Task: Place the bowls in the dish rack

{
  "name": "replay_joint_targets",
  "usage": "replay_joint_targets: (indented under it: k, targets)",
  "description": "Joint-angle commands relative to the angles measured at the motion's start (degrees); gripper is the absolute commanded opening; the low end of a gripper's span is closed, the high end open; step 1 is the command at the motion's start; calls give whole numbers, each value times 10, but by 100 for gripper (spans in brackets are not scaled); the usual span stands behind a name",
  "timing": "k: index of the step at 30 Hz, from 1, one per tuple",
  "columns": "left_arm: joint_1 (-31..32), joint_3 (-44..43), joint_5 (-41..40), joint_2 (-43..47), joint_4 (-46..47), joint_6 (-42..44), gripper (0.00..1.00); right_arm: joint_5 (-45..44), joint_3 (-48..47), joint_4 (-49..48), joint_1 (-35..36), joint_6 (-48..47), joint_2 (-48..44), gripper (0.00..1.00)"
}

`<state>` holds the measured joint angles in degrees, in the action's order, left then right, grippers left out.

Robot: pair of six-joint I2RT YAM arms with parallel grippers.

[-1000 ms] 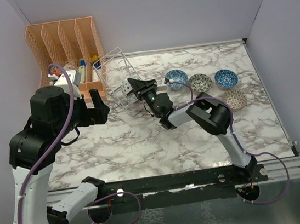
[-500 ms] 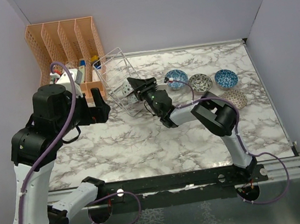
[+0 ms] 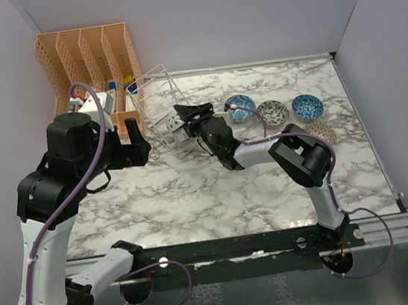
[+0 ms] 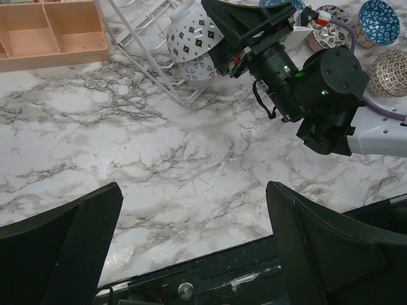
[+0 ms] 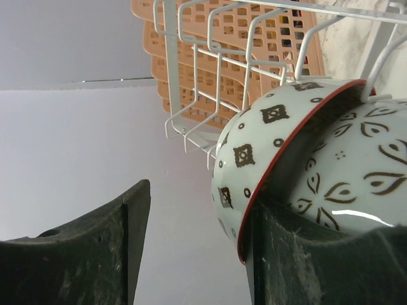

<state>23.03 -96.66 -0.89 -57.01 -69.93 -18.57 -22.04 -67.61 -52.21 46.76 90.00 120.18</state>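
Your right gripper (image 3: 182,115), jaws apart astride the bowl (image 5: 254,159), is opening to let go of it in the dish rack (image 5: 170,63), hardly moving.

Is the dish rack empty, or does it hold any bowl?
Not empty: a white patterned bowl lies among the dish rack wires, a second bowl above it.

Bright, even light from above leaves soft shadows on the table (image 3: 195,199), a pale sheen mid-frame in the left wrist view, a white glint on the bowl (image 5: 346,203) at four o'clock, and dark, slightly soft fingers (image 5: 70,254).
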Motion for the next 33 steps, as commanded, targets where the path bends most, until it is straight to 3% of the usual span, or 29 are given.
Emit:
replay_joint_targets:
  k: [1,33]
  targets:
    - [4,-10,1,0,10,-6,99,-9,-3,70,-2,25,-34,57]
    - [4,-4,-4,-3,24,-16,99,24,26,286,-13,72,-148,60]
